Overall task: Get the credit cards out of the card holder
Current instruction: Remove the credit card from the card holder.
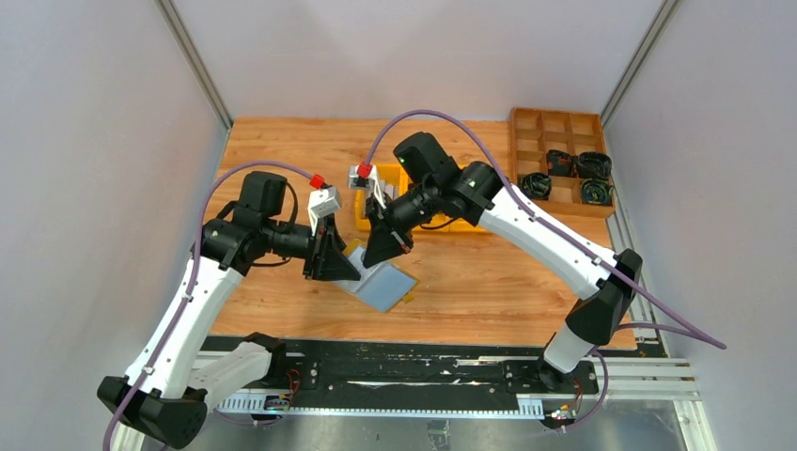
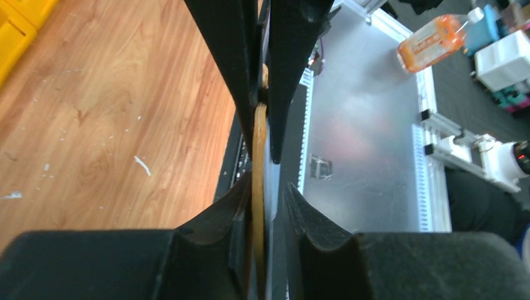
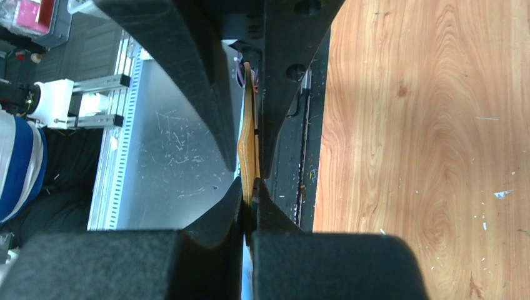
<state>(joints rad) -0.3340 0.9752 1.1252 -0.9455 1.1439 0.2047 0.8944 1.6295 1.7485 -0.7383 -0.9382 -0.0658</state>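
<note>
while both grippers hold the card holder point(image 1: 383, 285) over the near middle of the table point(image 1: 489, 272), we judge the step to be spreading it open. the left gripper point(image 2: 262, 150) has its fingers pinching one mustard edge, and the right gripper point(image 3: 250, 178) presses tight on another. next calls for regripping a single card. the holder's silvery inner face shows, but we cannot make out separate credit cards.
</note>
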